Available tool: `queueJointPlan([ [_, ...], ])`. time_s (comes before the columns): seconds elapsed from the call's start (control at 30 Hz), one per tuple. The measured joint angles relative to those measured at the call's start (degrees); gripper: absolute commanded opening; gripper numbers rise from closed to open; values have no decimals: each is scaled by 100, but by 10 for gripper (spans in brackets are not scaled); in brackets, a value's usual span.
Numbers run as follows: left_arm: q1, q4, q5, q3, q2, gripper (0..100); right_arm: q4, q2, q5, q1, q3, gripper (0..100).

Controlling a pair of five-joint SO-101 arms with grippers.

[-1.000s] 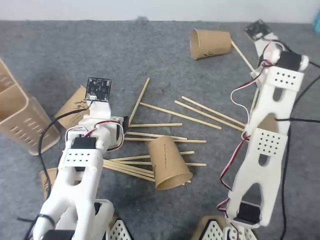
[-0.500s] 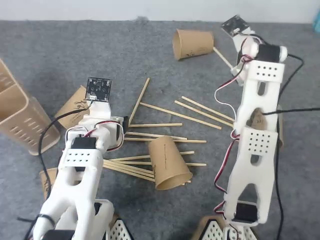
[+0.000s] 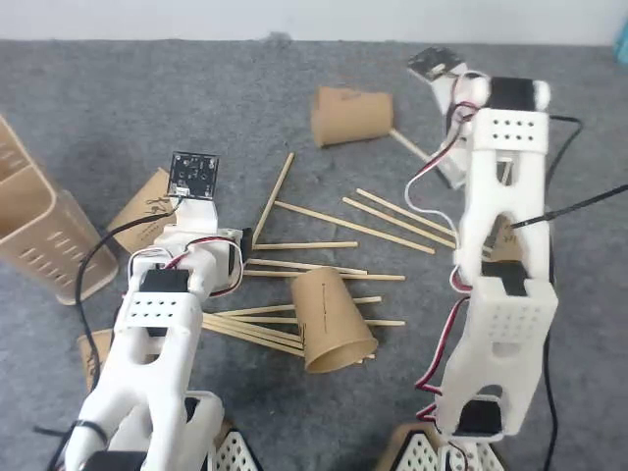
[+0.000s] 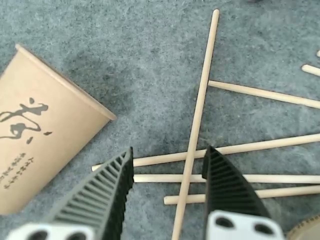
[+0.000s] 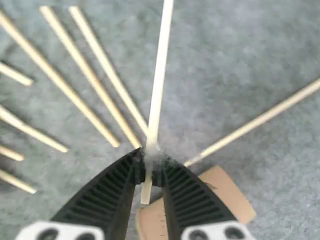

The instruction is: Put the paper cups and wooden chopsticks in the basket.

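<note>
Nearest, the middle cup [image 3: 334, 319] lies on its side across several loose sticks [image 3: 324, 245]. Its long axis runs near to far, with the mouth toward the near edge of the table [image 3: 196, 88]. Most sticks run left to right across the middle; a slanted stick [image 3: 274, 196] angles toward the far edge. A brown shape [image 3: 91, 351] by the left arm's base is mostly hidden and hard to name.

The left gripper [image 4: 169, 152] hangs released above the sticks, its jaws either side of the slanted stick. Just beside it the left cup [image 4: 40, 135] lies on its side with its rim facing the sticks. Its base is cut off in the wrist view, and from above the arm partly covers it. The basket [image 3: 39, 235] stands at the left edge, cut off by the frame.

What looks like a fourth cup [image 5: 220, 192] sits mostly hidden under the right arm. The right gripper [image 5: 148, 161] is clenched on the held stick [image 5: 159, 75], which points far-left. Its tip touches the base of the far cup [image 3: 351, 116]. That cup lies on its side, axis left to right, mouth toward the left edge.

Since a second ago the right arm has swung left, and the far cup has slid left and slightly nearer.
</note>
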Motion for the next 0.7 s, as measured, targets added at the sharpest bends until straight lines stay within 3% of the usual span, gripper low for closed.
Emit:
queueJointPlan([
  [0.27, 0, 0, 0, 0, 0, 214, 26, -1538, 0, -457, 1530, 8],
  [0.7, 0, 0, 0, 0, 0, 214, -1319, -6400, -211, -651, 6409, 7],
])
